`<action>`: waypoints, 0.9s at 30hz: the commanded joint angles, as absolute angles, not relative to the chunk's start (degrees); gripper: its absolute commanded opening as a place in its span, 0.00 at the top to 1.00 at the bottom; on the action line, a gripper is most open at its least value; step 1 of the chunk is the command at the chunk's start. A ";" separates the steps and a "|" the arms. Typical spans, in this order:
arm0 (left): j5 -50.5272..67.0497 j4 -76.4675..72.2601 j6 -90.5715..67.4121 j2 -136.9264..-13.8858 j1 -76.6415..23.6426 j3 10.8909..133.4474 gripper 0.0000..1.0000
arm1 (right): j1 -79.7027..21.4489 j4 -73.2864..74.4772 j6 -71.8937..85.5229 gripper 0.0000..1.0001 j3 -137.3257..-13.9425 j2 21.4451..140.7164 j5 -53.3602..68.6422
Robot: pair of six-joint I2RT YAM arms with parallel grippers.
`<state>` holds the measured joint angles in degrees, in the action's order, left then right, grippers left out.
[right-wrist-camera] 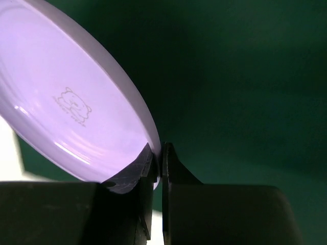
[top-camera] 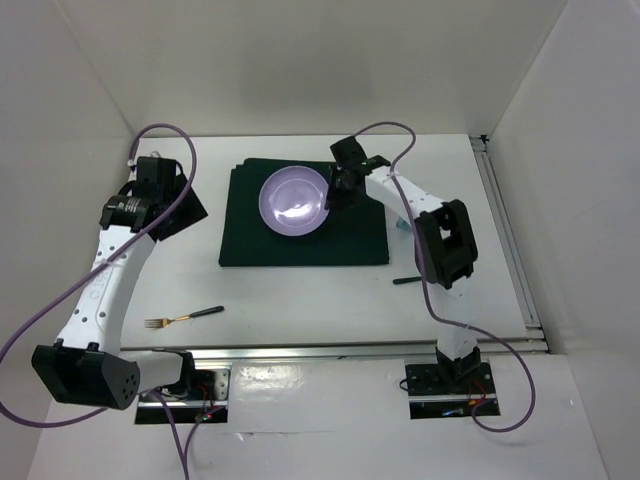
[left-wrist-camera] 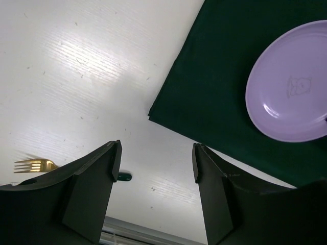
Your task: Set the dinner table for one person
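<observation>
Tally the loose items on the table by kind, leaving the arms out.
mat: 1
plate: 1
fork: 1
dark-handled utensil, its head hidden, kind unclear: 1
clear teal-blue item, partly hidden, kind unclear: 1
Total: 5

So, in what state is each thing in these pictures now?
plate: over the mat, rim pinched by right gripper.
right gripper: shut on plate.
left gripper: open, empty.
mat: spread flat on the dinner table.
fork: lying on the dinner table, untouched.
dark utensil: lying right of mat, partly hidden.
clear teal-blue item: right of mat, partly hidden.
</observation>
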<state>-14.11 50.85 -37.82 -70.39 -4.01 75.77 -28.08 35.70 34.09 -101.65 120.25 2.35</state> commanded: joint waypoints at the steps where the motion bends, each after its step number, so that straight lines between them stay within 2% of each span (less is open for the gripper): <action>1: -14.68 51.86 -38.76 -69.17 -4.22 77.08 0.26 | -26.99 35.52 34.10 1.00 -107.92 123.91 4.57; 9: -14.68 52.38 -38.76 -68.03 -4.22 76.55 0.26 | -24.52 34.89 36.56 1.00 -108.46 127.96 6.59; 10: -14.68 52.38 -38.24 -68.03 -4.22 76.55 0.26 | -24.52 34.89 36.56 0.96 -108.46 127.97 6.59; 13: -15.20 52.91 -37.71 -68.03 -4.22 77.07 0.26 | -24.52 35.95 36.56 0.71 -108.46 127.97 5.90; 14: -15.21 52.91 -37.71 -68.03 -4.22 77.60 0.26 | -24.52 36.56 36.56 0.51 -107.93 127.97 5.28; 15: -15.81 53.43 -37.71 -68.03 -4.22 77.61 0.26 | -24.52 36.56 36.56 0.43 -107.93 127.27 5.27; 17: -16.43 53.44 -37.18 -68.55 -4.22 78.92 0.26 | -24.52 37.17 35.95 0.35 -107.93 126.57 3.61; 23: -16.96 54.49 -37.18 -70.39 -4.22 79.72 0.25 | -25.31 38.49 34.01 0.35 -107.93 122.09 -1.57; 27: -18.72 59.05 -43.48 -71.63 -4.22 74.81 0.34 | -28.20 39.11 32.78 0.35 -106.18 118.57 -5.97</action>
